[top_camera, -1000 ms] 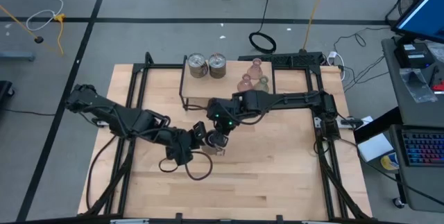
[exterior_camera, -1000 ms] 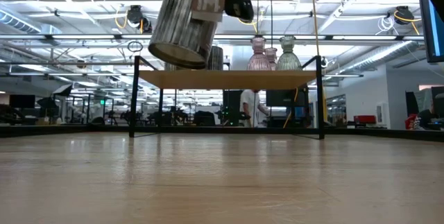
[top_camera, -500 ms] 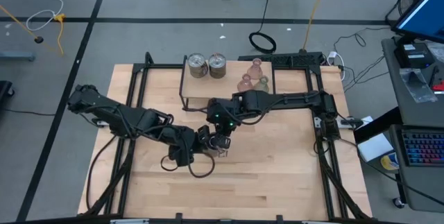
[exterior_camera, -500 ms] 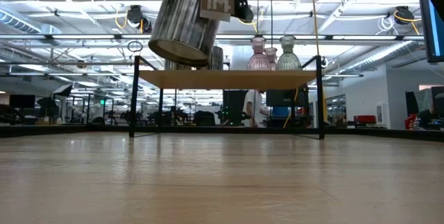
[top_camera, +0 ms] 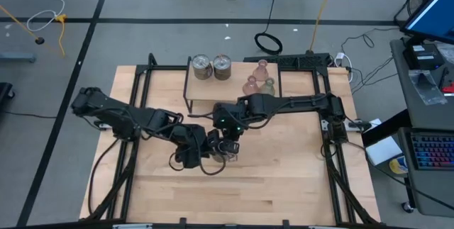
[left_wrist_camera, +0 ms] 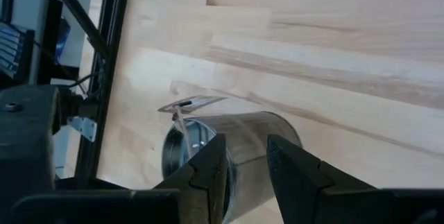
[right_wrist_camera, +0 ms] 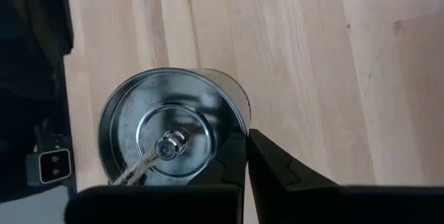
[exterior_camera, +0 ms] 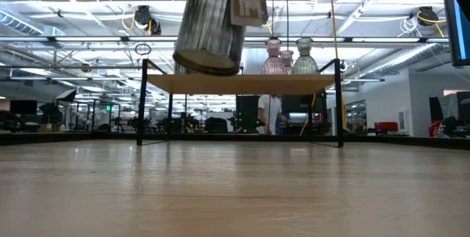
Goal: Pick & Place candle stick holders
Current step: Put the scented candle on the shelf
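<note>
From above, the left gripper (top_camera: 211, 146) and the right gripper (top_camera: 228, 142) meet over the middle of the wooden table (top_camera: 284, 179), with a silver candle stick holder (top_camera: 221, 147) between them, though the dark arms hide most of it there. On the raised shelf (top_camera: 206, 91) at the far side of the table stand two more silver holders (top_camera: 211, 66), and beside them the three glass holders (top_camera: 258, 79), two pinkish and one olive-green. The low view shows the held silver holder (exterior_camera: 211, 23) hanging in the air well above the tabletop, tilted, with a paper tag (exterior_camera: 248, 2) at its upper side; behind it the glass holders (exterior_camera: 288, 56) stand upright on the shelf (exterior_camera: 242, 84). In the left wrist view the left arm's fingers (left_wrist_camera: 208, 172) sit on either side of the silver cylinder (left_wrist_camera: 236, 144), seemingly straddling its wall, only narrowly apart. In the right wrist view the right arm's fingers (right_wrist_camera: 239, 158) are pinched together on the rim of the silver holder (right_wrist_camera: 166, 130), whose inside and centre stud show.
</note>
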`<move>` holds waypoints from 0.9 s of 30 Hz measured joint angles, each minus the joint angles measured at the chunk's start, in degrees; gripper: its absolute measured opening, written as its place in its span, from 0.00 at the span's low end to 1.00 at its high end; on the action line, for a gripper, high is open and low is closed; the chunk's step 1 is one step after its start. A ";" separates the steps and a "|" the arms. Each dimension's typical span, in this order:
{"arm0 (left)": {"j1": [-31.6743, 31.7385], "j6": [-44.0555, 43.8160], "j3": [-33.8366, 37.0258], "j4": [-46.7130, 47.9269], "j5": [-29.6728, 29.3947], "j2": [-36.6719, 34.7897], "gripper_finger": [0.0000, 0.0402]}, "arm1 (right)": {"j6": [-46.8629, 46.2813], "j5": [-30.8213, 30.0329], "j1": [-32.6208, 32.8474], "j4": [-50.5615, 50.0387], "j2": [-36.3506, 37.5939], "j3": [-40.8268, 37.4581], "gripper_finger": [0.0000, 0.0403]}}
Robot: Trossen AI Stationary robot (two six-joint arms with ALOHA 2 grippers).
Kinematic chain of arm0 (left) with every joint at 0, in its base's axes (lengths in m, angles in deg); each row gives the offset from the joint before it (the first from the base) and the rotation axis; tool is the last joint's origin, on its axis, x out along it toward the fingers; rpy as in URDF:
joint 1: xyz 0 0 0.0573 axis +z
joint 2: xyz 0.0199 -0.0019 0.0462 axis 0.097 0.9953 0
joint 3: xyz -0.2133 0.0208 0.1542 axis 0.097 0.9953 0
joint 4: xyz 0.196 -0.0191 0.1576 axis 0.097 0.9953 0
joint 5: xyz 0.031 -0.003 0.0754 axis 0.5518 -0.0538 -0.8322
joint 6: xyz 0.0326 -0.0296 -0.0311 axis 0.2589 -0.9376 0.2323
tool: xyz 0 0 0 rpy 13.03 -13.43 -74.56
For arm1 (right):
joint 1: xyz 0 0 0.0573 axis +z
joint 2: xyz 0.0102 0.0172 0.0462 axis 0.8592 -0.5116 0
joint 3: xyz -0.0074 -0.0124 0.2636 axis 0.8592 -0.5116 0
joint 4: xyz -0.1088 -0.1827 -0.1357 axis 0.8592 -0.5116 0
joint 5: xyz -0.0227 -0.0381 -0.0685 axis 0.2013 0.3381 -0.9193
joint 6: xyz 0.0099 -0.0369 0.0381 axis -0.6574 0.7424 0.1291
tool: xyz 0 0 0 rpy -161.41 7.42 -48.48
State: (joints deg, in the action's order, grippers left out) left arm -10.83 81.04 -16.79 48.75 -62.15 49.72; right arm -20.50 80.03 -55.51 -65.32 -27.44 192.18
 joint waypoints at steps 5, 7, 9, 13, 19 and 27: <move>0.36 2.29 0.02 -1.00 0.07 0.84 0.27 | 0.79 1.12 0.20 0.04 -0.01 -1.62 0.00; 0.37 2.92 -0.04 -1.95 0.01 1.12 0.27 | 1.53 1.58 0.32 0.28 -0.01 -1.67 0.00; 0.26 2.73 0.00 -1.59 0.38 1.20 0.27 | 2.05 1.58 0.48 0.60 -0.01 -1.67 0.00; -0.06 2.29 -0.02 -2.75 1.09 1.11 0.27 | 3.00 2.56 0.75 0.59 -0.01 -1.74 0.00; -1.26 1.53 -0.02 -3.71 1.16 1.12 0.27 | 5.03 4.96 1.10 1.27 0.16 -1.74 0.00; -3.12 -0.70 -0.02 -3.41 -3.02 0.28 0.27 | 7.24 7.54 1.23 3.62 0.19 -1.74 0.00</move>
State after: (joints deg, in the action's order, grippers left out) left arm -13.96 80.34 -16.81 45.34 -65.17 50.00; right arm -13.26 87.57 -54.28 -61.70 -27.25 190.44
